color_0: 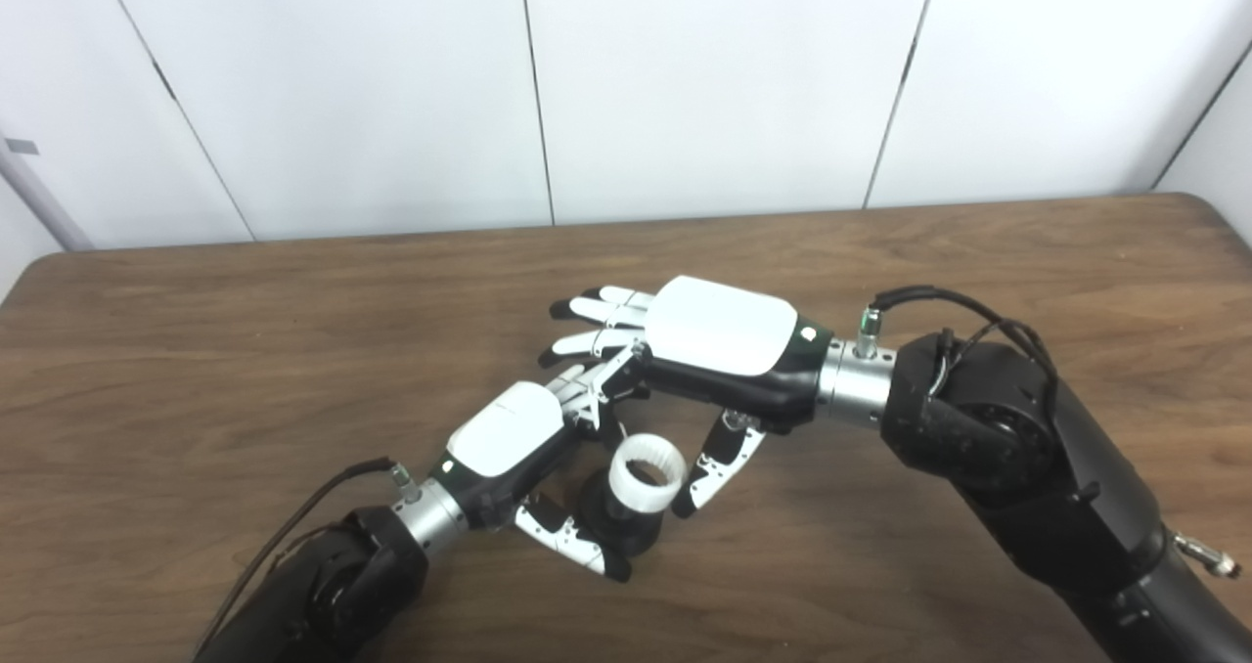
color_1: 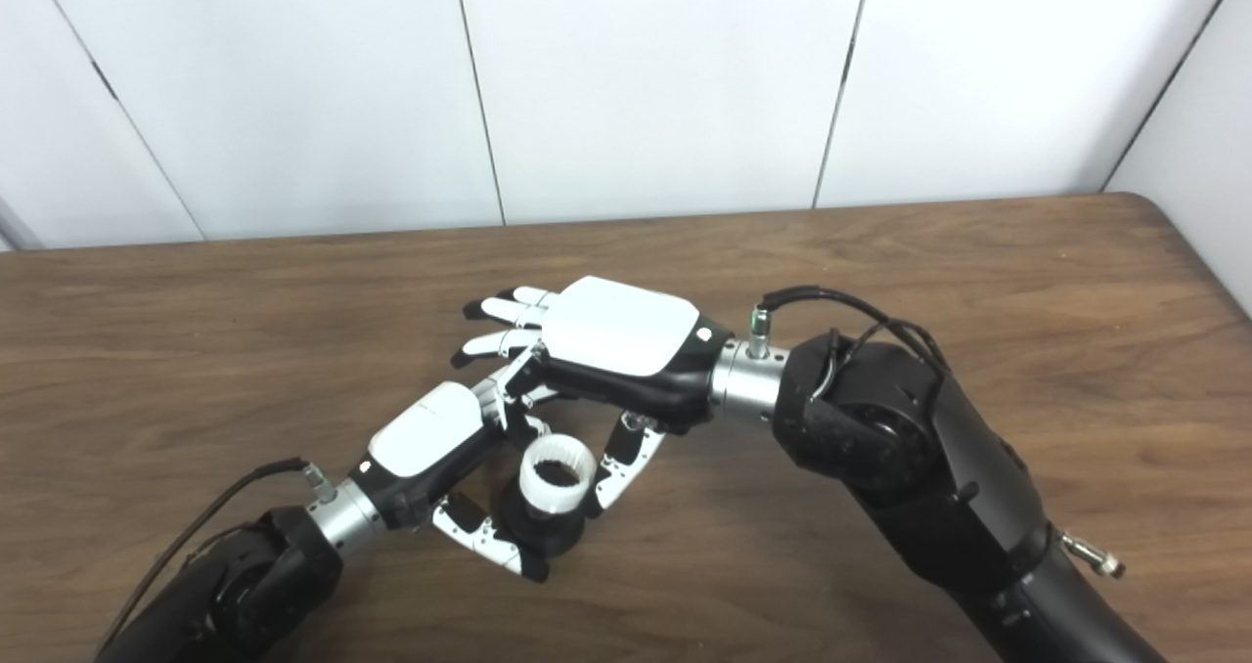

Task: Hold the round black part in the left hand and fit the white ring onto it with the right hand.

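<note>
White ribbed plastic ring (color_0: 647, 474) held just above round black plastic part (color_0: 618, 528), near the counter's middle, slightly toward 6 o'clock. Black part held from 9 o'clock by left robot hand (color_0: 509, 438): thumb curled under it at 7 o'clock, fingers wrapped behind at 12 o'clock. Flanked at 3 o'clock by right robot hand (color_0: 719, 335), palm down, most fingers spread wide and stretched toward 9 o'clock above the left one, holding the ring between thumb and a bent finger; thumb (color_0: 717, 465) angled down, tip against the ring.

From the right eye view: straight down the ring's bore, dark inside, with the black part's body (color_1: 536, 529) showing plainly below. From the left eye view: more of the ring's ribbed outer wall and pale inner wall, less of the part beneath.

Around: brown wood-grain counter (color_0: 196, 370), white panelled wall (color_0: 724, 76) at 12 o'clock, a grey bar (color_0: 39, 194) at the far 9 o'clock edge, visible only from the left eye. Black cables looped over both forearms. Back of the black part hidden by the left fingers; the space above the ring partly crowded by the right palm.
</note>
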{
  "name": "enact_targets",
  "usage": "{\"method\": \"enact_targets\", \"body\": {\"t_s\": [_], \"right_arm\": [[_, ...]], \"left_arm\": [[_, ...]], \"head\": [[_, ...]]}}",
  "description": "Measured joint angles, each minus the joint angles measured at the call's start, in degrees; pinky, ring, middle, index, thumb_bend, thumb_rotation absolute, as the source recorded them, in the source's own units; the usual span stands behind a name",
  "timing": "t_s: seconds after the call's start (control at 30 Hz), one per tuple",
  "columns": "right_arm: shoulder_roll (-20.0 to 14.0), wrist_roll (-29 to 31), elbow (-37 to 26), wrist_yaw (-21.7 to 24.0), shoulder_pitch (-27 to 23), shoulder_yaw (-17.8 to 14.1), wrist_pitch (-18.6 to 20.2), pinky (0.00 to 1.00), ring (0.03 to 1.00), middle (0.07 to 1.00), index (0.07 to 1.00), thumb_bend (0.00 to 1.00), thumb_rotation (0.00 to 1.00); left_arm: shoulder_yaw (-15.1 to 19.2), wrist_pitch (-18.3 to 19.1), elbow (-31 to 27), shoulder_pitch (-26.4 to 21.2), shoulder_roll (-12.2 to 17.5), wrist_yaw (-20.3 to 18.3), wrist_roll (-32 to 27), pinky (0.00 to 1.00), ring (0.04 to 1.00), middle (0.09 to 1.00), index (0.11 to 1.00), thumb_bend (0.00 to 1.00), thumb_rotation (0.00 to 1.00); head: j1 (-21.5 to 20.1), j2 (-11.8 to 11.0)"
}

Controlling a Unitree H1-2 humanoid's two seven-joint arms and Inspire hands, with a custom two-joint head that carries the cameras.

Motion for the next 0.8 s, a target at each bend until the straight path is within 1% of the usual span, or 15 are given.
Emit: {"method": "enact_targets", "body": {"t_s": [0.3,0.4,0.57,0.8], "right_arm": [[0.29,-0.4,1.75,0.0,0.0,0.07,0.02,1.0,1.0,0.905,0.48,0.53,0.14],[0.45,-0.51,2.27,-0.03,0.01,0.07,-0.18,1.0,1.0,0.901,0.48,0.53,0.14],[1.11,-0.58,3.43,-0.26,0.12,0.1,-1.3,1.0,1.0,0.897,0.48,0.53,0.14],[1.87,-0.75,5.45,-1.54,0.38,0.13,-2.59,1.0,1.0,0.891,0.479,0.53,0.14]], "left_arm": [[0.75,0.01,-0.67,0.68,-0.61,-0.64,0.65,1.0,1.0,0.914,0.481,0.53,0.06],[0.78,0.01,-1.31,0.88,-0.67,-1.39,0.74,1.0,1.0,0.917,0.481,0.53,0.06],[1.01,0.02,-1.99,1.15,-0.95,-2.51,0.81,1.0,1.0,0.908,0.481,0.53,0.06],[1.43,0.16,-2.36,1.36,-1.27,-3.11,0.91,1.0,1.0,0.907,0.481,0.53,0.06]], "head": [[0.53,0.26],[0.53,0.26],[0.97,0.35],[1.32,0.44]]}}
